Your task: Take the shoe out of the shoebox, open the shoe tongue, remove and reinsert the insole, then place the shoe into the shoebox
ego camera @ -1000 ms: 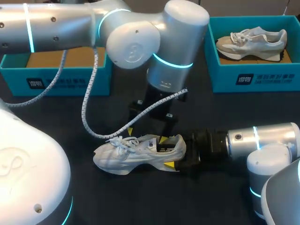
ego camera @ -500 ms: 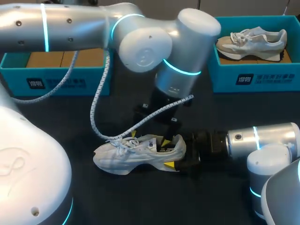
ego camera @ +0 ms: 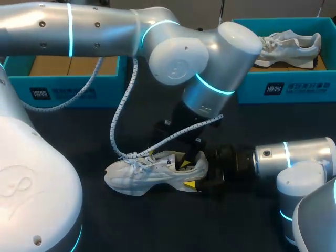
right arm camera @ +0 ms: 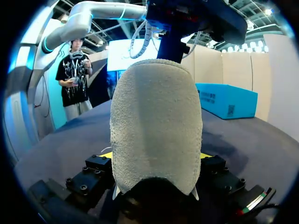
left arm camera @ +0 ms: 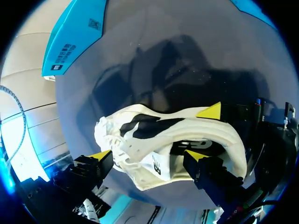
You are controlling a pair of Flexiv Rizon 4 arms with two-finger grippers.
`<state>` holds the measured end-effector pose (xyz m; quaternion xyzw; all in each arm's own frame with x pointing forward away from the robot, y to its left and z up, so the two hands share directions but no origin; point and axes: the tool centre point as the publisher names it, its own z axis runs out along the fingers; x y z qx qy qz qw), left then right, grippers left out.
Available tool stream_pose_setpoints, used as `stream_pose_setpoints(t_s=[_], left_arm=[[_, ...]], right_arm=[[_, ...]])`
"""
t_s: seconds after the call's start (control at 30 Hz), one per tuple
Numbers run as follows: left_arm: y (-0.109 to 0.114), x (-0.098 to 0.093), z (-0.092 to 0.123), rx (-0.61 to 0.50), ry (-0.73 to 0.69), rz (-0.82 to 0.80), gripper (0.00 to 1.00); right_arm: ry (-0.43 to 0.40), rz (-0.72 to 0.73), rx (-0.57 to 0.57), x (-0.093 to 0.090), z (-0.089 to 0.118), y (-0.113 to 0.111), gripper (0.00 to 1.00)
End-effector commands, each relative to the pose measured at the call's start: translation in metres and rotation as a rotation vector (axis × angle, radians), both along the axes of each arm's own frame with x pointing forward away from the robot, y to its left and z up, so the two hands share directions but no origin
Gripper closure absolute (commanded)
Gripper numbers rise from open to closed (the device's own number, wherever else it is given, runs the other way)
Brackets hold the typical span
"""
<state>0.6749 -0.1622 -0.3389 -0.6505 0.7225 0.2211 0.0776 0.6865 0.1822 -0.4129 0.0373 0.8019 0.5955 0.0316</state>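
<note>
1. Two grippers, both at the white shoe [ego camera: 149,176].
   - The left gripper [left arm camera: 148,155] hangs over the shoe with its fingers spread wide. One yellow tip is beside the laces [left arm camera: 110,135] and the other is over the ankle opening. Whether either tip touches the shoe cannot be told.
   - The right gripper [right arm camera: 156,155] is closed on the heel [right arm camera: 156,126], one finger pressed to each side. In the right wrist view the heel nearly hides the yellow tips.
2. Two arms.
   - The left arm [ego camera: 105,26] comes in from the far left and bends down over the middle of the table [ego camera: 79,136].
   - The right arm [ego camera: 294,157] lies low and level along the near right, pointing at the shoe's heel.
3. Two shoes.
   - The white shoe stands on its sole on the table, near the middle, outside both boxes. Its toe points to the left and its heel to the right.
   - A second shoe [ego camera: 289,42], grey and white, lies inside the right box [ego camera: 294,86].
4. Two blue boxes, both open, at the far edge of the table.
   - The left box [ego camera: 68,92] shows a brown lining inside.
   - The right box holds the second shoe.
   - Both stand well apart from the white shoe.
</note>
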Motion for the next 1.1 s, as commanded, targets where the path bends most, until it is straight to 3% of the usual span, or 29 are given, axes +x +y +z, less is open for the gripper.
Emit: stream_pose_setpoints(t_s=[0.03, 0.37, 0.5, 0.53, 0.63, 0.73, 1.1], left_arm=[[0.008, -0.001, -0.003, 0.001, 0.0, -0.004, 0.0], [0.019, -0.005, -0.005, 0.03, 0.008, -0.017, 0.0], [0.023, -0.006, -0.001, 0.031, -0.008, -0.017, 0.15], [0.024, -0.006, 0.0, 0.029, -0.021, -0.02, 0.24], [0.026, -0.007, 0.003, 0.018, -0.043, -0.027, 0.34], [0.027, -0.007, 0.005, 0.011, -0.053, -0.03, 0.5], [0.03, -0.008, 0.009, -0.007, -0.113, -0.01, 0.57]], right_arm=[[0.001, 0.0, -0.005, 0.0, 0.002, 0.001, 1.0], [0.001, 0.0, -0.005, 0.0, 0.002, 0.001, 1.0], [0.001, 0.0, -0.005, 0.0, 0.002, 0.001, 1.0], [0.001, 0.0, -0.005, 0.0, 0.002, 0.001, 1.0], [0.001, 0.0, -0.005, 0.0, 0.002, 0.001, 1.0], [0.001, 0.0, -0.005, 0.0, 0.002, 0.001, 1.0], [0.001, 0.0, -0.005, 0.0, 0.002, 0.001, 1.0]])
